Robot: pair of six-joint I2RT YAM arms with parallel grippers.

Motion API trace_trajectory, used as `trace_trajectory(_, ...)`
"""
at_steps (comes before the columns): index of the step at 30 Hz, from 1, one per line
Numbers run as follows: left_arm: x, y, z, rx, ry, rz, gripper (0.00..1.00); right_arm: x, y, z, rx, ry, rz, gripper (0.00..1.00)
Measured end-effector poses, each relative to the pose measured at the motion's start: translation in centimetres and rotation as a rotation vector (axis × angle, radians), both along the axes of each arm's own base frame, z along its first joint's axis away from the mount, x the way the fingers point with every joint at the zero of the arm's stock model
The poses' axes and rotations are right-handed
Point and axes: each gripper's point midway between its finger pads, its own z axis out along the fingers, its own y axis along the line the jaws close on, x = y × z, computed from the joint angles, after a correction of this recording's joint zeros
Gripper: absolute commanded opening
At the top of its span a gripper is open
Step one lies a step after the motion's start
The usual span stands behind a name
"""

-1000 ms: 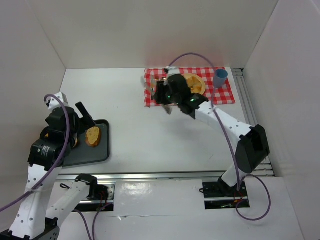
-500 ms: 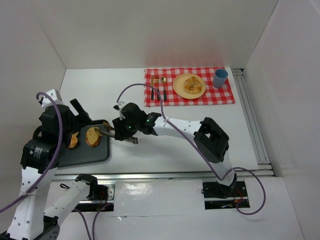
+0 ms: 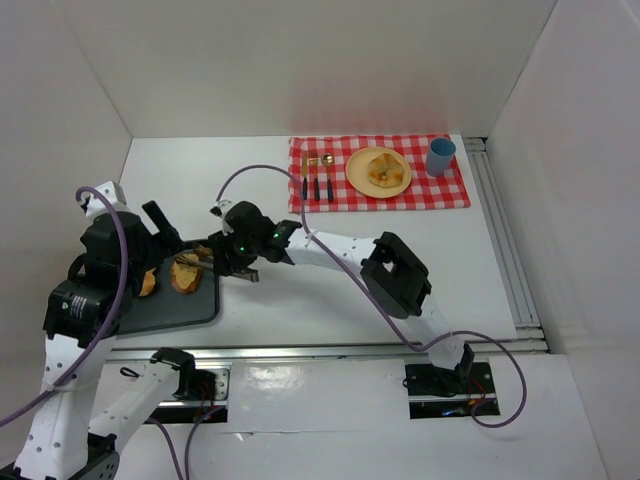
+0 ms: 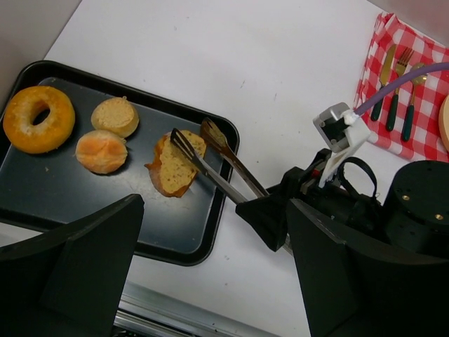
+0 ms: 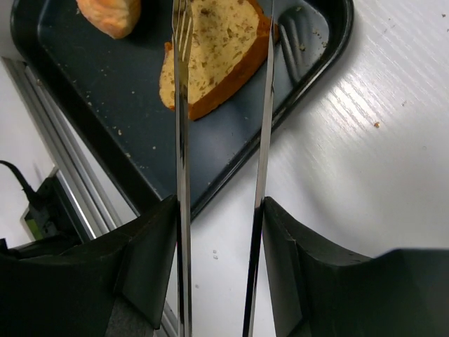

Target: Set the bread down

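Near left: black rectangular tray (image 4: 63, 193) w/ raised rim sat on white table (image 3: 280, 200), close to near edge. L gripper (image 4: 214, 203) hung above tray, dark fingers spread wide, nothing betw. them.

On tray, left to right:
- golden ring-shaped roll (image 4: 59, 130) by far-left corner
- two small round buns (image 4: 116, 116), one pale-topped, one more orange, just beside each other
- tan bread slice (image 4: 168, 175) w/ darker crust, flat on tray nr its right end, apart from buns

R arm reached across table from near right to tray. R gripper (image 5: 219, 210) was clamped on long silver metal tongs (image 5: 181, 140), one finger pressed on outer side of each tong arm. Tong arms stood apart. Fork-like tip of one lay over slice face, other ran along crust edge on slice's right side. Whether tips touched slice: cannot tell. Slice was not pinched betw. them.

Far right: red-and-white checked cloth (image 3: 450, 192) lay flat on table, well apart from tray. On it:
- gold-headed cutlery (image 3: 317, 185) w/ dark handles at left end
- round yellow plate (image 3: 355, 180) in middle, w/ small golden-brown bread pieces (image 3: 383, 172) on it
- blue cup (image 3: 440, 156) upright nr right end, apart from plate
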Motion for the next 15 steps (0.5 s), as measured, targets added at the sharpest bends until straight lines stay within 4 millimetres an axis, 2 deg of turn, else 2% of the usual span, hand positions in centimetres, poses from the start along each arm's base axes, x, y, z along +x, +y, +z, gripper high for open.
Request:
trace_trajectory(6,0.1,0.0,-0.1,0.000,0.001,-0.001,0.96,-0.6,-0.1,-1.3,-0.056,-0.007,-0.020,0.58)
trace_trajectory(15,-0.1,0.0,-0.2,0.001,-0.004,-0.001,0.96,-1.0,-0.4,-1.8,-0.091,-0.019,-0.032,0.58)
